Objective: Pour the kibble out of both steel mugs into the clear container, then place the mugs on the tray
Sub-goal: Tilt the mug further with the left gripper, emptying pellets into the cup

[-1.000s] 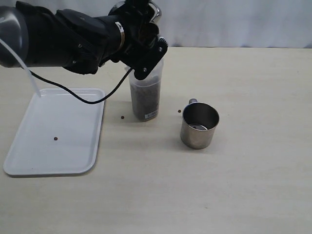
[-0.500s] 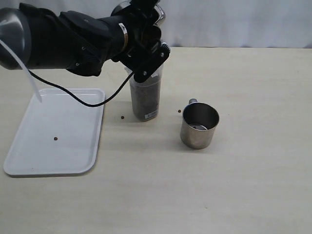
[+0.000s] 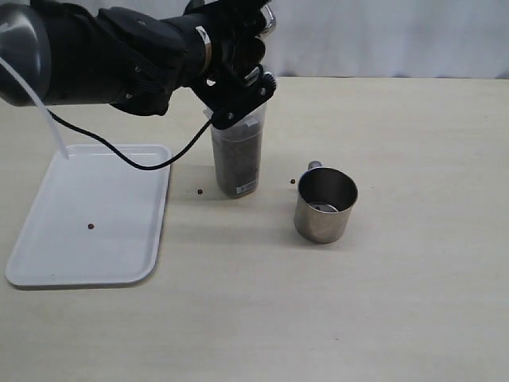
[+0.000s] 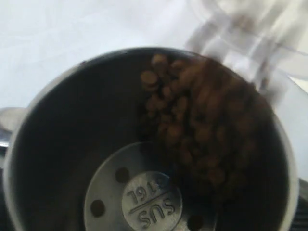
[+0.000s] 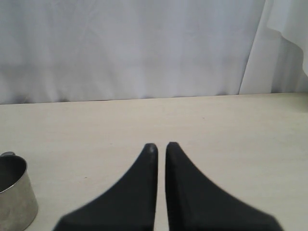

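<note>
Left tool (image 3: 242,64) is spread wide and clamped round the tipped mug (image 4: 57,144), held over the mouth of the clear container (image 3: 237,159) so the kibble (image 4: 202,130) slides to the lip and drops in. That container shows brown well up its wall. Right tool (image 5: 161,147) hangs pinched shut, gripping nothing, well clear of the pour. Second mug (image 3: 326,205) stands upright on the bench (image 3: 398,302) near the container, seemingly empty. Tray (image 3: 48,267) waits at the left of the exterior view with one stray pellet (image 3: 92,227) on it; two more lie on the bench beside the container. Nothing looks set to block the run to the tray.
</note>
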### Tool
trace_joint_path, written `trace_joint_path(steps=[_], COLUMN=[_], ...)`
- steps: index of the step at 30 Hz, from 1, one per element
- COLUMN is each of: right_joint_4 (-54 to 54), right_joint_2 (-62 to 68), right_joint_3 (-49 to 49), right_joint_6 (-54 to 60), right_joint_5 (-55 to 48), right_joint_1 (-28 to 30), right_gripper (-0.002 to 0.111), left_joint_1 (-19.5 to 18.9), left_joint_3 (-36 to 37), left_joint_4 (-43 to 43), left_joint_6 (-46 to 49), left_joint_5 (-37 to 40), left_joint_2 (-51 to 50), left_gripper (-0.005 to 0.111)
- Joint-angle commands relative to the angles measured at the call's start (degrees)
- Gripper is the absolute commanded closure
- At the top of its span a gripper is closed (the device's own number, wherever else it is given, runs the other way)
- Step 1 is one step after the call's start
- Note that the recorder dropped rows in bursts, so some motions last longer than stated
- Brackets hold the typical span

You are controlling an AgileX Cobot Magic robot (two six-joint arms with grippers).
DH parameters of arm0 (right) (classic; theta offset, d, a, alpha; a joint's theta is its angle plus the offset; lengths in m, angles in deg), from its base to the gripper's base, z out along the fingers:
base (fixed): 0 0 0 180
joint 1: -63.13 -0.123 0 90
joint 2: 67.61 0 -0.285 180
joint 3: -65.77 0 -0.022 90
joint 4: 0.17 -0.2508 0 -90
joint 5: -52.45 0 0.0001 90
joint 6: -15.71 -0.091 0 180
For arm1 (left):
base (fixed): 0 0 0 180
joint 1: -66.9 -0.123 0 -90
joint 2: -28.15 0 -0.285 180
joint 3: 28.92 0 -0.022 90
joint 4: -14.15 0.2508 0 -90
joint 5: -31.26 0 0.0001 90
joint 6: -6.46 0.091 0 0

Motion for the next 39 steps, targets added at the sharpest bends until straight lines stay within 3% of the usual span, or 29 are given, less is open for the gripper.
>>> trace_joint_path(steps=[1, 22, 39], right_joint_4=[0.2, 0.2, 0.2], right_joint_2=[-0.2, -0.2, -0.2], right_joint_3=[-0.2, -0.2, -0.2], right_joint_6=[0.0, 0.0, 0.0], right_joint_5=[-0.1, -0.1, -0.1], right_joint_1=[0.4, 0.4, 0.4], right_gripper=[0.104, 0.104, 0.104], left_joint_1=[0.4, 0.4, 5.7], left_joint_3=[-0.5, -0.6, -0.6], left_joint_4=[0.3, 0.3, 0.3], left_joint_6=[3.3, 14.9, 14.8], left_joint_5=[0.9, 0.9, 12.6], left_joint_2=[0.6, 0.6, 0.6], left_gripper=[0.107, 0.107, 0.107])
